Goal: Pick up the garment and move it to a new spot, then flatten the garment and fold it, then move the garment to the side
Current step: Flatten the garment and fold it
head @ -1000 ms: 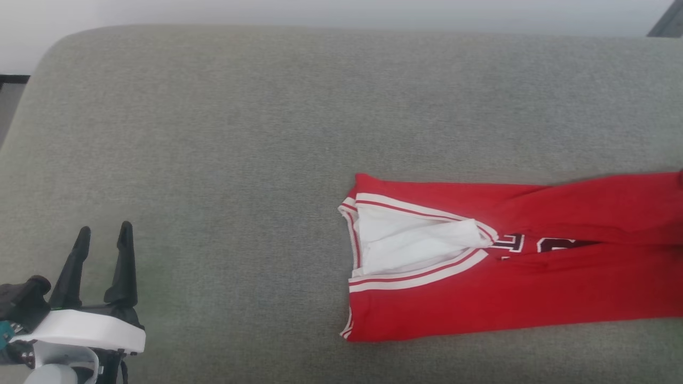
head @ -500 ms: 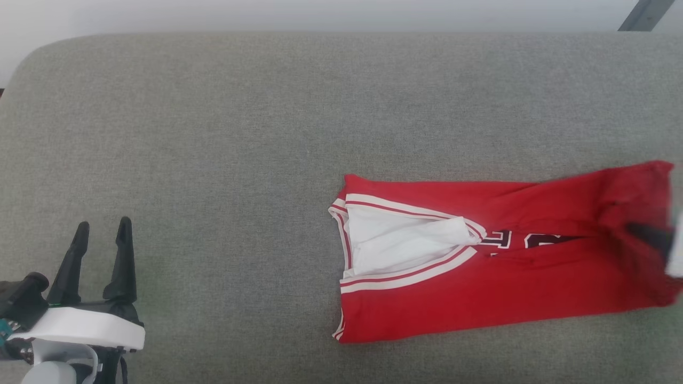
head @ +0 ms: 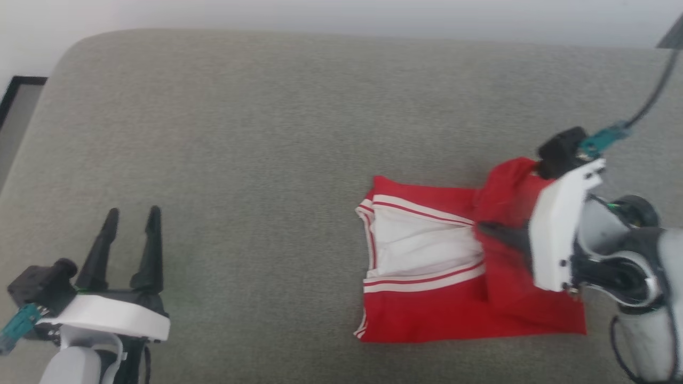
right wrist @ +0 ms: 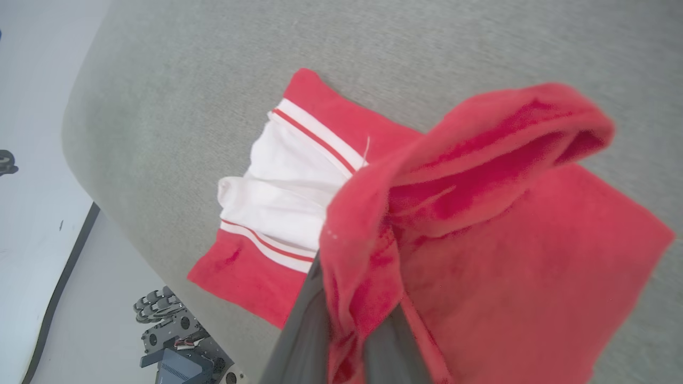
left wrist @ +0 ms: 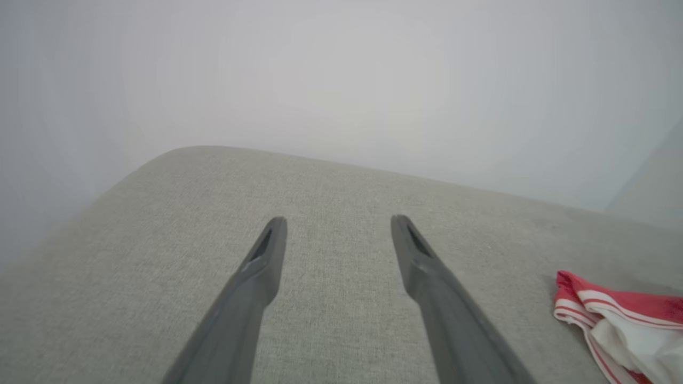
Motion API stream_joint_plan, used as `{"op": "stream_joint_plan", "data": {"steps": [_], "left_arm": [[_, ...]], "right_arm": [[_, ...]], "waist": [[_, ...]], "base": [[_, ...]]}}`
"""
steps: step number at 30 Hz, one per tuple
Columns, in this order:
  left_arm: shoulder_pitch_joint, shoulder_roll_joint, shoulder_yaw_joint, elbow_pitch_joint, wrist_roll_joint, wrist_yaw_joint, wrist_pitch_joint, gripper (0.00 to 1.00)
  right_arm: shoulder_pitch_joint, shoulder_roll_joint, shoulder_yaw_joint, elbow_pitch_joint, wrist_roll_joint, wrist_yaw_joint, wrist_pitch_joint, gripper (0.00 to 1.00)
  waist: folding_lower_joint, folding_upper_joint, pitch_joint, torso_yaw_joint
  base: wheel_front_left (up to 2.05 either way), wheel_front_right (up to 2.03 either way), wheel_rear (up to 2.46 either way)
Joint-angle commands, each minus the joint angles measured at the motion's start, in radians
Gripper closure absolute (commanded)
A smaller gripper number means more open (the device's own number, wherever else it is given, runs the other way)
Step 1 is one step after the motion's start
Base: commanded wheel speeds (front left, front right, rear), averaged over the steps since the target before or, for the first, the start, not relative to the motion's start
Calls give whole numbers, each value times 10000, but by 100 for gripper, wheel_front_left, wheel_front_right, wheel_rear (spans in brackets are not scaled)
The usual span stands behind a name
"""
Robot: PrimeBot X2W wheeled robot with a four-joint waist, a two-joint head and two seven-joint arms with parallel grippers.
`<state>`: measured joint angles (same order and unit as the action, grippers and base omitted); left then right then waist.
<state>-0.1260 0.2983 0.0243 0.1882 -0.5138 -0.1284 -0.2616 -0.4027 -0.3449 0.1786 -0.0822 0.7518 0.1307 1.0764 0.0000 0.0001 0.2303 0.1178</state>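
The garment [head: 427, 314], bright red with a white sleeve and striped trim, lies on the grey cushion [head: 267, 133] right of centre. Its right end is lifted and doubled back over the middle. My right gripper [head: 483, 228] is shut on that raised red end, pointing left just above the white sleeve. In the right wrist view the red cloth [right wrist: 533, 256] drapes over my dark fingers [right wrist: 301, 336] and hides their tips. My left gripper [head: 133, 212] stands open and empty at the lower left, far from the shirt. In the left wrist view, its fingers [left wrist: 269, 256] spread over bare cushion, with the garment's striped corner [left wrist: 613, 309] at the right.
The cushion's rounded left edge drops to a pale floor with a dark frame [head: 21, 90]. A black cable [head: 653, 96] runs up from my right wrist. Robot hardware [right wrist: 176, 336] sits on the floor beside the cushion. Bare grey fabric stretches between the two grippers.
My right arm has come in from the right, carrying the garment's right end up and leftward over its middle, covering the lettering. The head camera shifted. The left gripper stays open.
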Motion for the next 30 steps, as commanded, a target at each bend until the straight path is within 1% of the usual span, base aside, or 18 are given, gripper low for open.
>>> {"op": "stream_joint_plan", "data": {"steps": [1, 9, 11, 12, 17, 18, 19, 20, 25, 30], "left_arm": [[-175, -32, -120, 23, -117, -25, -35, 0], [-465, -70, -478, 163, -163, -25, -35, 0], [-465, -80, -514, 194, -190, -25, -35, 0], [-465, -80, -514, 194, -190, -25, -35, 0], [-534, -79, -552, 263, -205, -24, -35, 0], [-560, -79, -547, 293, -199, -24, -35, 0], [-575, -78, -527, 313, -199, -24, -35, 0], [-578, -65, -518, 313, -200, -24, -35, 0], [-452, -32, -286, 240, -257, -24, -35, 0], [-219, 51, 9, 176, -146, -21, -35, 0]], "right_arm": [[-219, 126, 238, 160, 62, 0, -113, 100], [-857, 377, 1865, 1182, 196, 0, -550, 100], [-1039, 450, 2235, 1453, 248, 0, -768, 100], [-1039, 450, 2235, 1453, 248, 0, -768, 100], [-1358, 561, 2934, 2261, 426, 0, -1198, 100], [-1503, 582, 3139, 2518, 386, 0, -1478, 44], [-1538, 605, 3243, 2666, 442, 0, -1583, 13], [-1572, 627, 3256, 2748, 509, 0, -1693, 0], [-1804, 435, 3424, 2687, 759, 0, -2132, 0], [-1780, -3, 3089, 2286, 810, 0, -2699, 0]], "waist": [[0, -1, -26, 286], [0, -1, -78, 990], [0, -1, -76, 1069], [0, -1, -76, 1069], [0, -1, -96, 1138], [0, -1, -110, 1110], [0, -1, -128, 1083], [0, -1, -145, 1037], [0, -1, -235, 680], [0, -1, -337, 213]], "base": [[0, 0, 0], [0, 0, 0], [0, 0, 0], [0, 0, 0], [0, 0, 0], [0, 0, 0], [0, 0, 0], [0, 0, 0], [0, 0, 0], [0, 0, 0]]}}
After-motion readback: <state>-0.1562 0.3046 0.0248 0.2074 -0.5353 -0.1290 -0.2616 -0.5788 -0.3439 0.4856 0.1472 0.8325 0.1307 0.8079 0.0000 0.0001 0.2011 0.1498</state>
